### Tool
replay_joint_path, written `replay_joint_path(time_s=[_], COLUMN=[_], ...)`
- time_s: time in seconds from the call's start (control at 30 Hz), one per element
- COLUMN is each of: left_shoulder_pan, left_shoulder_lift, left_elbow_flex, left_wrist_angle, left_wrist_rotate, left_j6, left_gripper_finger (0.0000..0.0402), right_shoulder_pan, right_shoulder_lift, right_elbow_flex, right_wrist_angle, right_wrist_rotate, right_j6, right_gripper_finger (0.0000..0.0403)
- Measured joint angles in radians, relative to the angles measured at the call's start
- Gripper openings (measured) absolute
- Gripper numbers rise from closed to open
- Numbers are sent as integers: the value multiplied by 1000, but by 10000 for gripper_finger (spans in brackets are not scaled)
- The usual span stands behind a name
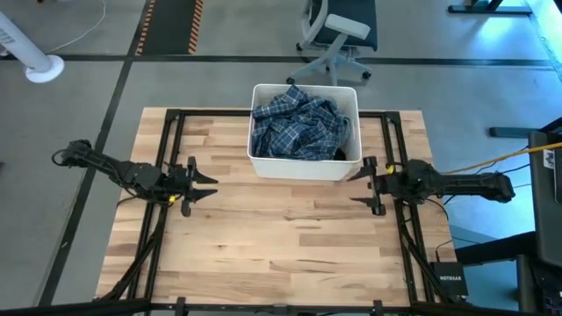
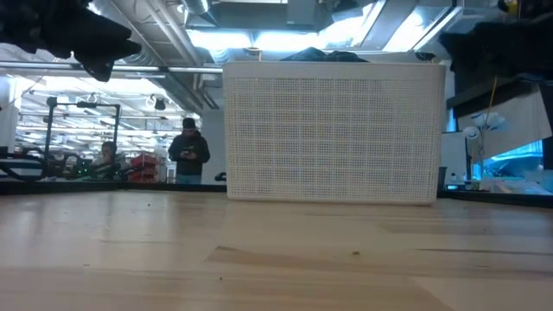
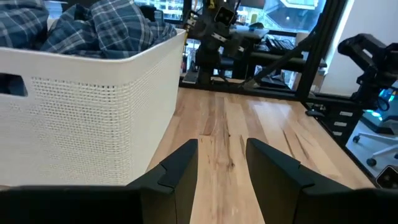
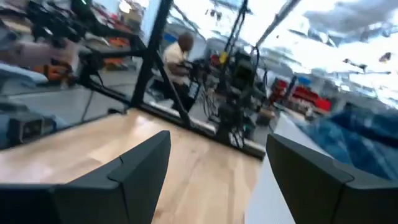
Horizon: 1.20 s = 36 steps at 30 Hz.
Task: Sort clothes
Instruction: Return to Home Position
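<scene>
A white bin [image 1: 305, 132] stands at the table's far middle, and the clothes [image 1: 297, 123] lie heaped inside it, a blue-and-white plaid shirt on top. The plaid cloth [image 3: 93, 28] rises above the bin's rim in the left wrist view. My left gripper [image 1: 207, 185] hovers open over the table's left side, pointing toward the middle, near the bin's near left corner. My right gripper [image 1: 360, 188] hovers open at the table's right side, pointing toward the middle, beside the bin's near right corner. Neither has anything between its fingers.
Black frame rails [image 1: 171, 158] run along the table's left and right sides under the arms. The wooden tabletop [image 1: 281, 246] stretches bare between the grippers and the near edge. A person [image 2: 188, 152] stands far behind the table in the room.
</scene>
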Motion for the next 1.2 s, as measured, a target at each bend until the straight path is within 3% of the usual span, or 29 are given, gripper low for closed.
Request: replay_joint_path(time_s=[0.47,0.77,0.97,1.2], left_shoulder_pan=[0,0,1,60], left_shoulder_lift=[-47,-163,-281,-297], left_elbow_flex=[-21,-39,-138,-154], left_wrist_angle=[-51,-116,-100,-41], left_wrist_rotate=[1,2,156,155], left_j6=[20,42,37,151], left_gripper_finger=[131,131,131,131], right_shoulder_pan=[-1,-1,-1,-1], right_shoulder_lift=[-1,-1,2,2], right_elbow_flex=[0,0,-1,-1], right_wrist_angle=[-208,-228,-244,-245], right_wrist_rotate=[328,350,351,351], right_j6=[-73,-71,-72,-77], right_gripper_finger=[286,286,286,286])
